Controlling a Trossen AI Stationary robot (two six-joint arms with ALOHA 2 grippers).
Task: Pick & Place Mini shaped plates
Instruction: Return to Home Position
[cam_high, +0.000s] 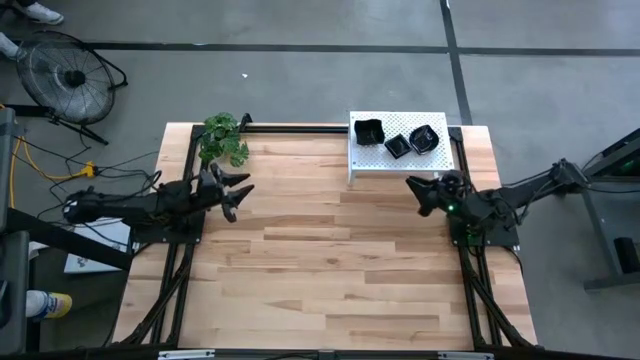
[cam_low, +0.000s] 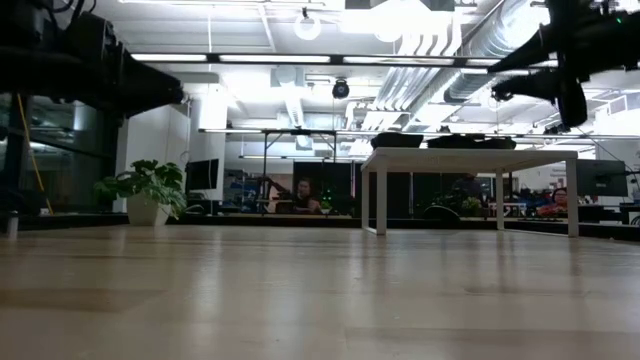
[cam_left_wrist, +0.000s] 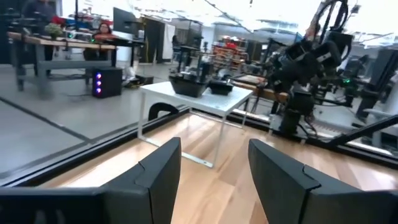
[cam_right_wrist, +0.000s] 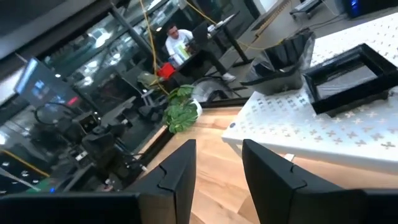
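Glossy black, the mini shaped plates (cam_high: 396, 143) sit in three stacks on the white perforated rack (cam_high: 400, 165). The rack stands at the far edge of the wooden table (cam_high: 330, 270), toward the right arm's side. From above, the stacks read as separate outlines: a squarish one at the rack's left end, and two just beside each other to its right.

The low view adds what the high view cannot: the rack stands on thin legs that lift the plates clear of the wood. There the plates are only flat dark shapes on its top.

The left gripper (cam_high: 240, 195) hovers at the table's left edge near a potted plant (cam_high: 222, 138), pointing inward. Its wrist view shows the fingers (cam_left_wrist: 158, 174) held wide with bare wood between them and the rack well ahead.

The right gripper (cam_high: 417, 195) hangs just in front of the rack's near edge, apart from it. Its fingers (cam_right_wrist: 180, 174) stand apart by a narrower gap. Its wrist view alone shows the rack's cross-shaped holes, with a square plate and a deeper one close by.
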